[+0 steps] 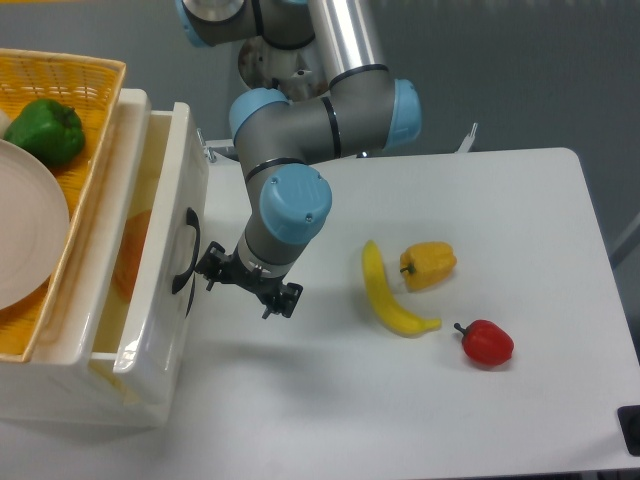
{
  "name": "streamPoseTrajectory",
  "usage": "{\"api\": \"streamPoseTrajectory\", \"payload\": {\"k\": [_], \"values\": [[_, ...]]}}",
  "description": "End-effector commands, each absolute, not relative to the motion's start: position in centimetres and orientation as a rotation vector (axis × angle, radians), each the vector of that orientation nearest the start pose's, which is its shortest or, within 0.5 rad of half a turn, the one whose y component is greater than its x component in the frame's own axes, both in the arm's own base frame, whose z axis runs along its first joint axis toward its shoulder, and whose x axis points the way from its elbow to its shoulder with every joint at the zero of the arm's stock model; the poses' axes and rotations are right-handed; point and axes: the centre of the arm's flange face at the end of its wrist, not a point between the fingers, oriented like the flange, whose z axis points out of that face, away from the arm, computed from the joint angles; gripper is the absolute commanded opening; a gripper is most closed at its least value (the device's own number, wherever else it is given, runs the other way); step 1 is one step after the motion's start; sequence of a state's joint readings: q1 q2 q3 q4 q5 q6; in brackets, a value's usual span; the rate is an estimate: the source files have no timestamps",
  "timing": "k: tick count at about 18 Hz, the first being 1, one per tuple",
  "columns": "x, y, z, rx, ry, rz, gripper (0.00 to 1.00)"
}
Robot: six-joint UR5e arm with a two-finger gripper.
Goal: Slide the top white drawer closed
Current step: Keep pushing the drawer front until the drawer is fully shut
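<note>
The top white drawer (160, 330) stands pulled out to the right from the cabinet at the left. Its front panel carries a black curved handle (184, 252). Something orange (131, 250) shows inside it. My gripper (250, 285) hangs from the blue and grey wrist, just right of the handle and close to the front panel, well above the table. I see it from above, its fingers are spread apart and the jaws stand open. It holds nothing that I can see.
A yellow wicker basket (90, 130) sits on the cabinet with a green pepper (47, 130) and a white plate (25, 235). On the table (520, 230) lie a banana (388, 295), a yellow pepper (429, 264) and a red pepper (487, 342).
</note>
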State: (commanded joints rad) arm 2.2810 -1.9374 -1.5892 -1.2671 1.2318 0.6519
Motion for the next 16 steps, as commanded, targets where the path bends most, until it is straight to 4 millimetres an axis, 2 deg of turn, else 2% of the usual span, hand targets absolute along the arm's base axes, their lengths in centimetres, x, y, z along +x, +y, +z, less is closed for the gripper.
{"api": "streamPoseTrajectory", "payload": {"k": [16], "values": [[-26.34,57.15,31.30,-2.952,-0.092,-0.465,1.00]]}}
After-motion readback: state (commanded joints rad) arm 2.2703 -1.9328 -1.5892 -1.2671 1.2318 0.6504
